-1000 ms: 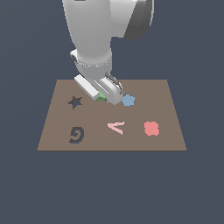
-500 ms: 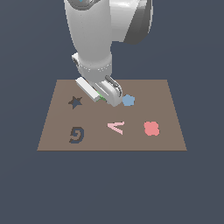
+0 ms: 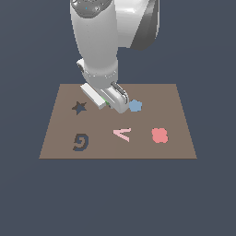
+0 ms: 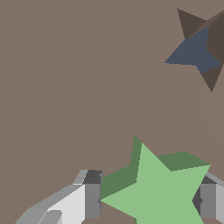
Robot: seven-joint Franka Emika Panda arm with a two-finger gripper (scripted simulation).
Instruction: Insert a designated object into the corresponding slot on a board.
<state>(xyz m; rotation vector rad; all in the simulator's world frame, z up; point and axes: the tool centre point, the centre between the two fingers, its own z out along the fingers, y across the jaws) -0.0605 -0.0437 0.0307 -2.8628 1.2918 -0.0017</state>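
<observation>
The green star lies between my two fingers, and its points touch both pads. In the exterior view only a sliver of green shows under the gripper, low over the middle of the brown board. I cannot tell whether the star rests on the board or hangs just above it. The dark star-shaped slot is empty, toward the exterior view's left of the gripper. It also shows in the wrist view, apart from the star.
A blue pentagon piece lies just to the exterior view's right of the gripper. A pink clover piece and a pink A-shaped piece lie nearer the front. A dark G-shaped cutout is at the front left.
The gripper stays at almost the same spot over the board's middle. Less of the green star shows beside the fingers than before.
</observation>
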